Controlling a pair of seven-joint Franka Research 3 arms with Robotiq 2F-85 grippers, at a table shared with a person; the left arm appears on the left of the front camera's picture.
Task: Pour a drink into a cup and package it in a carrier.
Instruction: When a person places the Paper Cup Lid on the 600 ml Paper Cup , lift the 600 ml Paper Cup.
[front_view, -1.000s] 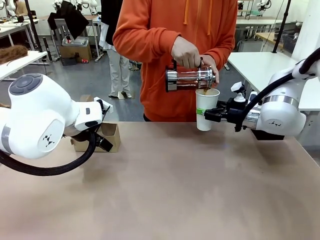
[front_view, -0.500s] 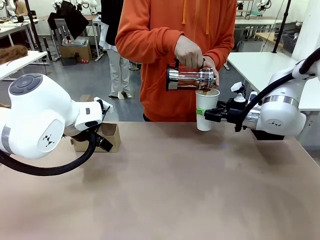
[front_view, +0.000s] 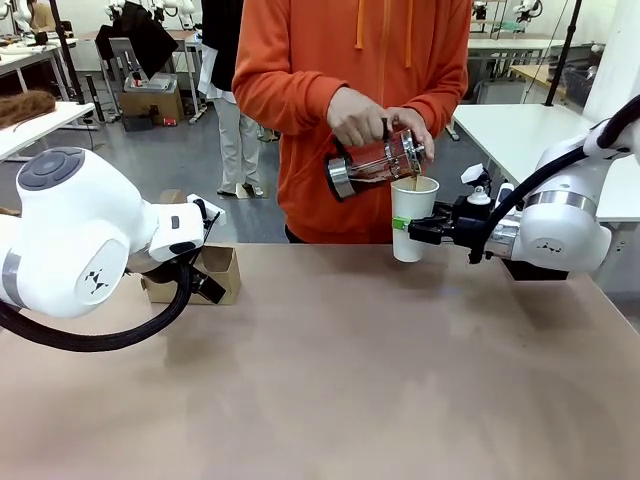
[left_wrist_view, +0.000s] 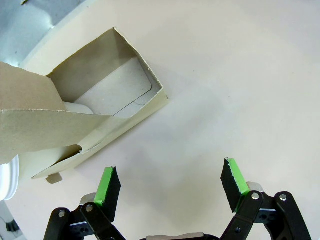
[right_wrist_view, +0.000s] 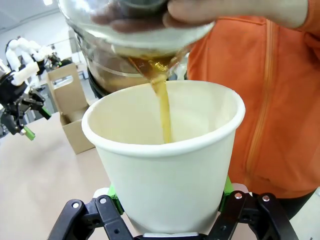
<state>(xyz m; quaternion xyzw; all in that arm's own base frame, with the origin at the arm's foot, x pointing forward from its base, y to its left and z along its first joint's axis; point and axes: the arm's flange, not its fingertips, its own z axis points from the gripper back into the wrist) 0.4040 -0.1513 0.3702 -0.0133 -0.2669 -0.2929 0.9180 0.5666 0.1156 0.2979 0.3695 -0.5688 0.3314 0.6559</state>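
Tilted more steeply than a second ago, the clear glass jug (front_view: 375, 162) with black handle and metal band now dips its spout over the cup's rim, where before it lay almost level; neither robot arm has shifted.

Across the pale brown table (front_view: 350, 390) stands a person in an orange hooded top (front_view: 320, 60), gripping the jug from above with a hand (front_view: 357, 117). At the table's far left sits the small brown cardboard carrier (front_view: 218, 270), its box-like pocket open toward the left wrist camera (left_wrist_view: 105, 100).

Near the far edge, right of centre, is the tall white paper cup (front_view: 413, 215), lidless and upright. The right gripper (front_view: 410, 228) pinches the cup about halfway up its sides, green pads pressed against the paper (right_wrist_view: 169, 200). The left gripper (left_wrist_view: 171, 185) hovers just beside the carrier with its fingers spread wide, holding nothing.

A thin stream of the dark brown drink (right_wrist_view: 164, 110) runs from the spout into the cup.
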